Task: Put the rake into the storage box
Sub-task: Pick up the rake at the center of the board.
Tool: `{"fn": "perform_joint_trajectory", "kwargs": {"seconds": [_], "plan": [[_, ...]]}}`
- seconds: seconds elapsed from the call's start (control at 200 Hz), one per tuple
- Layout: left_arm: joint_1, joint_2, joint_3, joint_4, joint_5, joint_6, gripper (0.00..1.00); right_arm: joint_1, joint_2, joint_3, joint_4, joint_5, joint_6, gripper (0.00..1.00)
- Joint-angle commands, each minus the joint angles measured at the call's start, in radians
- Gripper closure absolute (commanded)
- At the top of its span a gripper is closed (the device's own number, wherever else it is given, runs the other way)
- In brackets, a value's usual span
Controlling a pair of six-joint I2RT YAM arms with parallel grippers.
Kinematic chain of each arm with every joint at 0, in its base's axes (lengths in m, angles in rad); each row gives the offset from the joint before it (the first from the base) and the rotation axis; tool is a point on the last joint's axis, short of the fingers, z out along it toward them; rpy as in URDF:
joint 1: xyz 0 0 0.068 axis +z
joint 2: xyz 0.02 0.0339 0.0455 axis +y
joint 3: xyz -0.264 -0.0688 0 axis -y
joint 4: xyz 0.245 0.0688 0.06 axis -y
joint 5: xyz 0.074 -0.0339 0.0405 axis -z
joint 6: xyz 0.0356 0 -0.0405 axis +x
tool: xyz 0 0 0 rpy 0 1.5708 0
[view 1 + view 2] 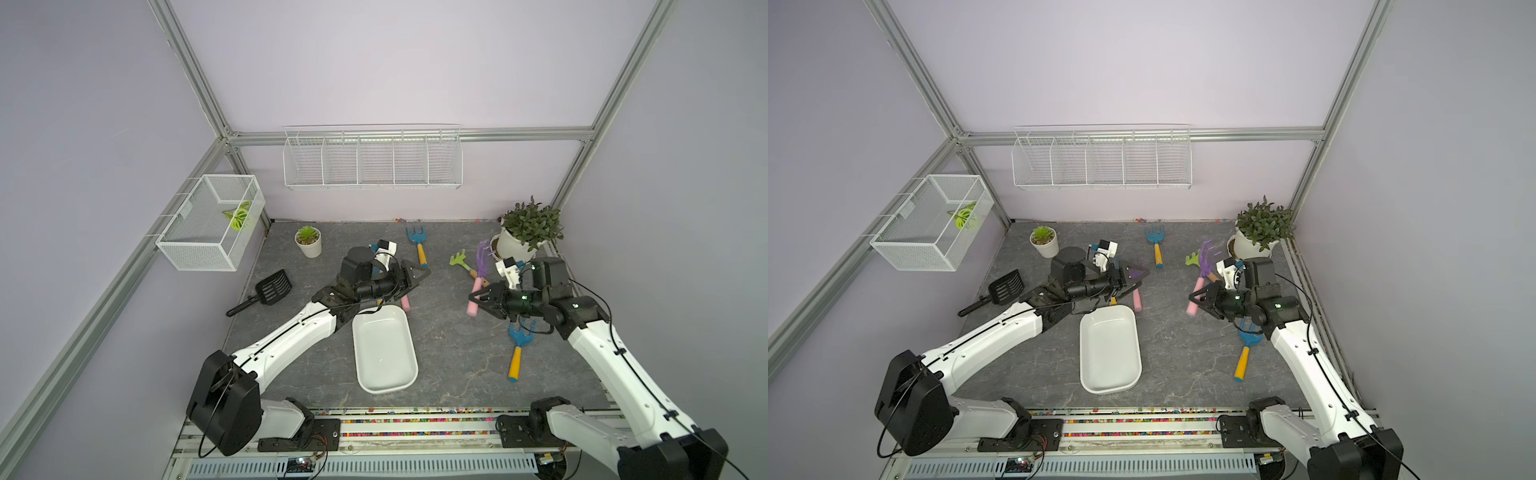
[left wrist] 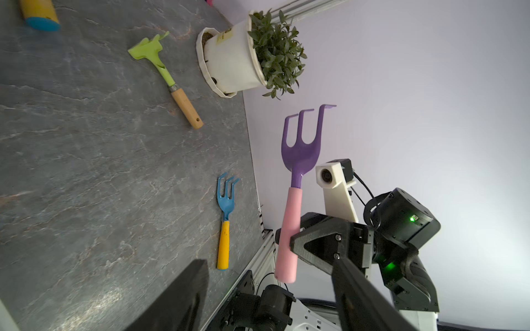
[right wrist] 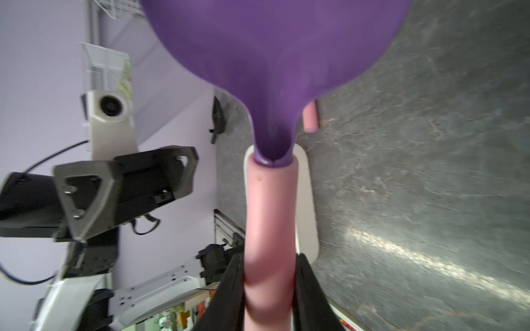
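Observation:
My right gripper (image 1: 476,301) (image 3: 269,286) is shut on the pink handle of a purple rake (image 1: 482,259) (image 1: 1204,257) (image 2: 301,149) (image 3: 269,217). It holds the rake above the table, right of the storage box, tines pointing up and away. The storage box (image 1: 384,353) (image 1: 1109,353) is a shallow white tub mid-table with nothing in it. My left gripper (image 1: 419,281) (image 1: 1139,279) (image 2: 269,301) hovers open at the box's far end, with nothing between its fingers. A second pink-handled rake (image 1: 405,303) (image 1: 1136,300) lies on the table under it.
Blue rakes with yellow handles (image 1: 516,347) lie at the back (image 1: 417,245) and by the right arm. A green rake (image 1: 462,262), a big potted plant (image 1: 528,232), a small succulent (image 1: 308,241) and a black scoop (image 1: 270,289) stand around. A mesh basket (image 1: 208,226) and a wire rack (image 1: 372,160) hang on the walls.

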Motion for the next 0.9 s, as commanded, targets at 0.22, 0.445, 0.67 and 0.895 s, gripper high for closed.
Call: {"fn": "perform_joint_trajectory", "kwargs": {"seconds": [0.22, 0.445, 0.67, 0.895], "plan": [[-0.041, 0.075, 0.068, 0.128, 0.108, -0.062, 0.3, 0.01, -0.022, -0.023, 0.255, -0.163, 0.178, 1.0], [-0.077, 0.152, 0.113, 0.209, 0.148, -0.1, 0.31, 0.074, -0.003, -0.01, 0.259, -0.172, 0.178, 1.0], [-0.091, 0.2, 0.149, 0.258, 0.163, -0.123, 0.35, 0.108, -0.008, -0.014, 0.26, -0.181, 0.184, 1.0], [-0.104, 0.235, 0.179, 0.252, 0.167, -0.122, 0.41, 0.13, -0.012, -0.016, 0.217, -0.175, 0.157, 1.0]]}}
